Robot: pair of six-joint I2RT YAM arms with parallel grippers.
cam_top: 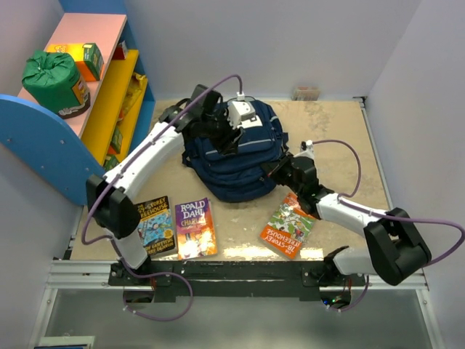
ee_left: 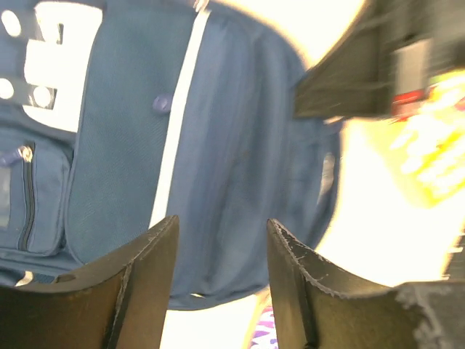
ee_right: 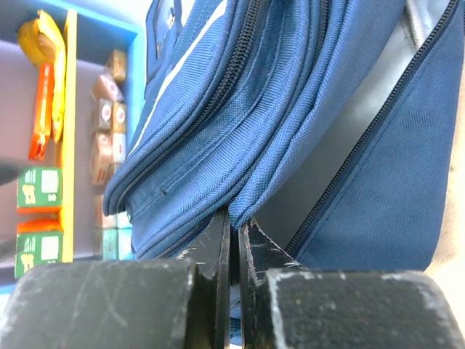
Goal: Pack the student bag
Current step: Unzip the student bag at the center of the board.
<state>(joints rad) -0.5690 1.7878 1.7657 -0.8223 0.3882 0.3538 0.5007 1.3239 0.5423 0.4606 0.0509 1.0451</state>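
Left arm (cam_top: 156,145): rises from its base, bends forward over the bag (cam_top: 236,171). Left jaws stand parted above the bag's front, nothing between them.

Right arm (cam_top: 341,207): low, stretched along the worktop (cam_top: 334,138). Right jaws are closed, tips against the bag's side.

Bag: mid-worktop, under the left jaws, touching the right jaws' tips.

Hard to read: the top view hides both pairs of jaws behind the wrists. The left wrist view is blurred. In the right wrist view a fold beside a zip meets the tips; cannot tell whether fabric is pinched.

Only the top and left wrist views show the books (cam_top: 195,229), nearer the arms' bases than both jaws. The right wrist view shows the shelf (ee_right: 69,109) beyond the bag.
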